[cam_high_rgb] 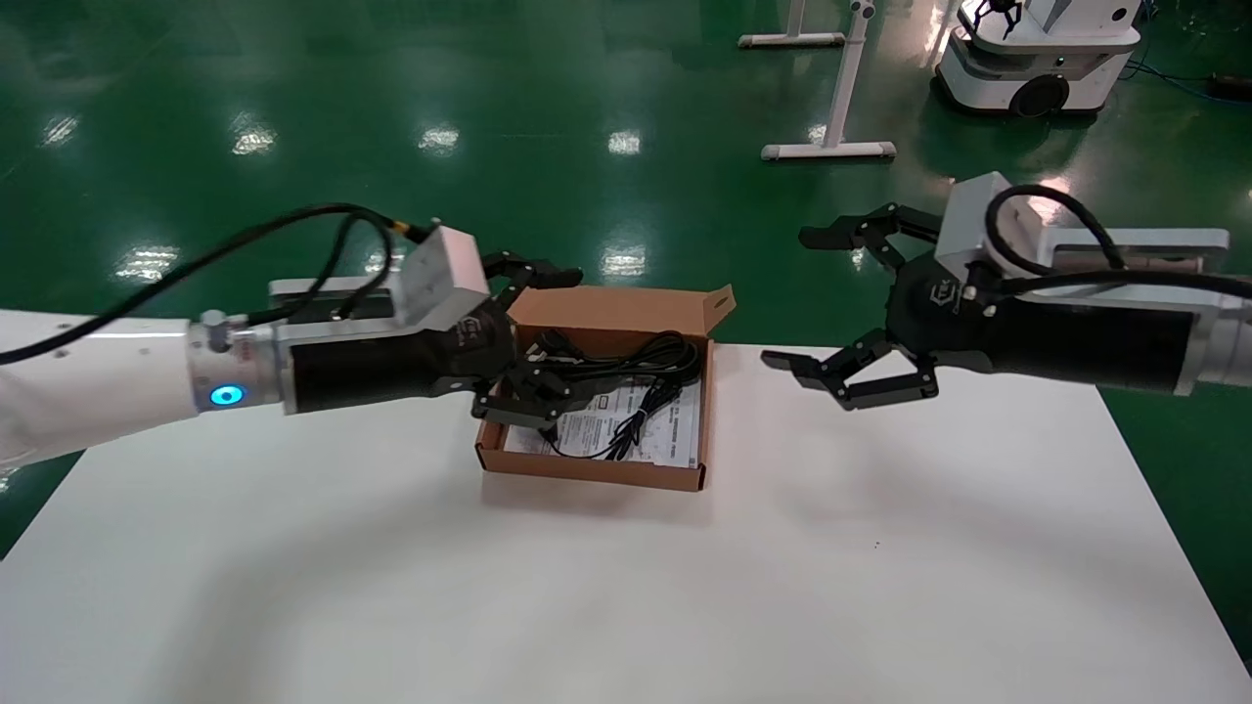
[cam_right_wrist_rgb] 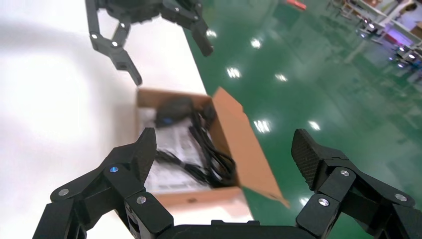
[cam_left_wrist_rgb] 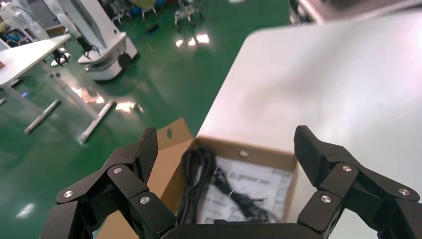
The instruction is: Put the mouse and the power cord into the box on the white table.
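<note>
The box [cam_high_rgb: 597, 469] sits near the far edge of the white desk [cam_high_rgb: 626, 587], its flap lid standing open. Inside it, the power cord [cam_high_rgb: 636, 360] lies coiled along the far side, and the mouse [cam_right_wrist_rgb: 170, 110] rests at the end nearest the left hand [cam_high_rgb: 536, 337]. That hand hovers over the box with fingers spread wide, holding nothing. The right hand [cam_high_rgb: 820, 298] hangs well apart from the box, also wide open and empty.

Mouse [cam_right_wrist_rgb: 171, 110] and power cord [cam_high_rgb: 641, 359] inside the box [cam_high_rgb: 587, 472] at the white table's [cam_high_rgb: 626, 606] far edge.
</note>
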{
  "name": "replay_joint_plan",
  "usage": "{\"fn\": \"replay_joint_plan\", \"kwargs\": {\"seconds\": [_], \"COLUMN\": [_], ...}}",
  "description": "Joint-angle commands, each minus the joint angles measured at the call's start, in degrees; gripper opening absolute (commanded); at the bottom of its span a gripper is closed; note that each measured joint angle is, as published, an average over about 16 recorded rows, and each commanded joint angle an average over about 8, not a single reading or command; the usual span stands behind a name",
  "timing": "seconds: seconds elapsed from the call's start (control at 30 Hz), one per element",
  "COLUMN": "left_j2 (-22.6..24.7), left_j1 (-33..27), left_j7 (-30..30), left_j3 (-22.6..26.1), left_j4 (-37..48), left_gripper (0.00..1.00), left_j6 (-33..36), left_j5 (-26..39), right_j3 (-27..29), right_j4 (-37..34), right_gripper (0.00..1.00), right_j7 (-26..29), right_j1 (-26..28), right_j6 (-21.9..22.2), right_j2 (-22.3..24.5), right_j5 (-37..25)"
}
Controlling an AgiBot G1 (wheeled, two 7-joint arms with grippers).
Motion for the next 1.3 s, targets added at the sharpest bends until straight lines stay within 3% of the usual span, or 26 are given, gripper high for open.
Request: {"fn": "replay_joint_plan", "kwargs": {"seconds": [0.03, 0.9, 1.3], "left_j2": [-1.42, -19.73, -21.94], "left_j1": [1.32, 18.41, 20.50], "left_j7": [-1.41, -19.70, -21.48], "left_j3": [-1.17, -16.31, -18.15], "left_j4": [-2.02, -28.16, -31.44], "left_gripper": [1.00, 1.00, 1.00], "left_j6": [1.02, 14.18, 15.83], "left_j5": [-1.47, -20.42, -22.88], "right_j3": [1.19, 16.71, 20.28], "right_j4": [1.67, 23.49, 28.45], "right_gripper": [1.00, 1.00, 1.00], "right_j7": [1.29, 18.13, 21.52], "right_j1": [-1.48, -20.77, -25.20], "right_j6": [-0.62, -8.72, -10.62], "right_j2": [0.61, 8.57, 10.40], "right_j5": [1.10, 15.39, 18.81]}}
